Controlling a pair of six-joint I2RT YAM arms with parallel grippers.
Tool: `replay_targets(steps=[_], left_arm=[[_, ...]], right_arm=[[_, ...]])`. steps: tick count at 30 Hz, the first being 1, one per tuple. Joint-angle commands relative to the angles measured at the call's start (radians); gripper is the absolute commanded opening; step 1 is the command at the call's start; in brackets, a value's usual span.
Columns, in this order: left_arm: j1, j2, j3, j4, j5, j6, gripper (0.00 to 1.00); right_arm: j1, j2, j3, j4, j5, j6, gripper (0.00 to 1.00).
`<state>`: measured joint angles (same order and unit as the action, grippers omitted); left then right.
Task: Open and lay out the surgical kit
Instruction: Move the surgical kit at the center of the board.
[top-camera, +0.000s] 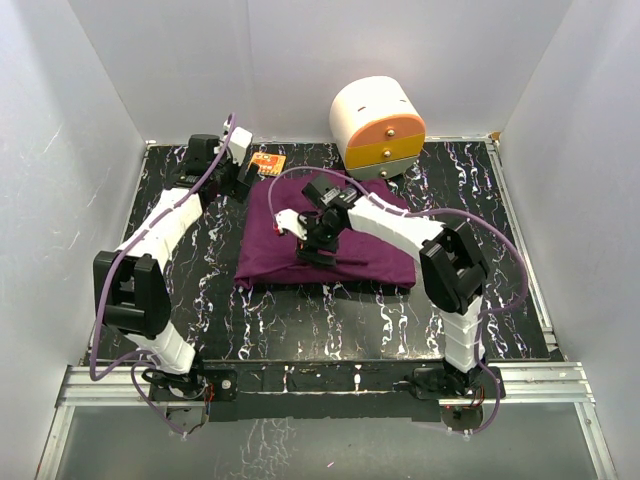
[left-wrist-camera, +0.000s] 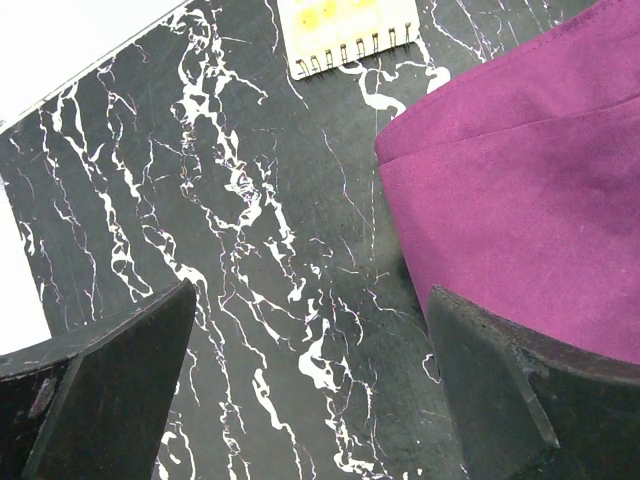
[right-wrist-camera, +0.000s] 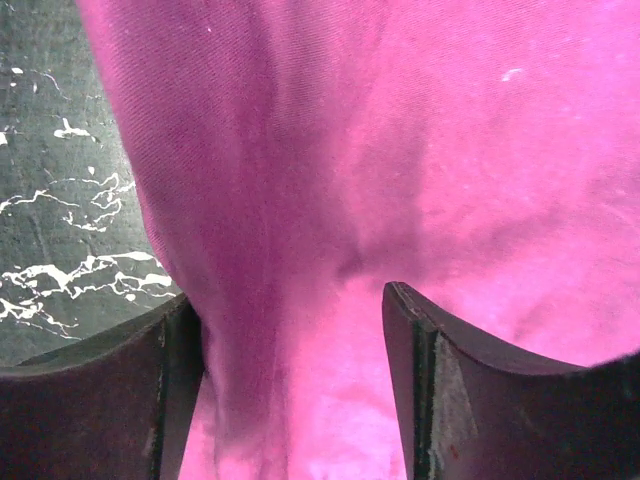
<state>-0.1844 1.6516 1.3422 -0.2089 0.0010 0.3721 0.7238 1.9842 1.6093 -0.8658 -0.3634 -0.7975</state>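
Note:
The purple cloth (top-camera: 345, 240) lies folded as a bundle in the middle of the black marbled table. The tray, forceps, tweezers, gauze and packets are out of view. My right gripper (top-camera: 318, 250) is down on the cloth's left half. In the right wrist view it (right-wrist-camera: 295, 370) is open, with a raised fold of cloth (right-wrist-camera: 400, 150) between the jaws, against the left finger. My left gripper (top-camera: 245, 180) is by the cloth's far left corner. In the left wrist view it (left-wrist-camera: 310, 380) is open and empty over bare table, the cloth's edge (left-wrist-camera: 520, 220) by its right finger.
A rounded white-and-orange drawer cabinet (top-camera: 378, 125) stands at the back, just beyond the cloth. A small orange-and-yellow spiral-bound pad (top-camera: 268, 160) lies at the back next to my left gripper, and shows in the left wrist view (left-wrist-camera: 345, 30). White walls enclose the table.

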Motion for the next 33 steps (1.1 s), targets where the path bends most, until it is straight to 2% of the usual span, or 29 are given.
replay_targets(steps=[1,4,13,16,18,22,28,33], left_arm=[[0.005,-0.081,-0.015,0.015,0.009,0.012,0.98],[0.005,-0.087,-0.026,0.018,0.023,0.018,0.98],[0.005,-0.101,-0.065,0.042,0.056,0.037,0.98],[0.005,-0.103,-0.071,0.045,0.057,0.041,0.98],[0.006,-0.106,-0.075,0.044,0.061,0.041,0.98],[0.005,-0.127,-0.093,0.044,0.078,0.041,0.99],[0.005,-0.156,-0.122,0.052,0.090,0.051,0.98],[0.005,-0.164,-0.126,0.055,0.098,0.049,0.99]], right_arm=[[-0.014,-0.117,0.062,0.050,-0.051,0.049,0.69],[-0.041,-0.162,0.045,0.102,-0.075,0.109,0.73],[-0.213,-0.261,-0.006,0.279,-0.140,0.284,0.76],[-0.265,-0.278,-0.042,0.438,-0.008,0.430,0.75],[-0.293,-0.266,-0.045,0.516,0.133,0.513,0.73],[-0.339,-0.191,0.000,0.580,0.304,0.630,0.69],[-0.362,-0.094,0.064,0.625,0.460,0.683,0.61],[-0.362,-0.062,0.039,0.735,0.548,0.686,0.57]])
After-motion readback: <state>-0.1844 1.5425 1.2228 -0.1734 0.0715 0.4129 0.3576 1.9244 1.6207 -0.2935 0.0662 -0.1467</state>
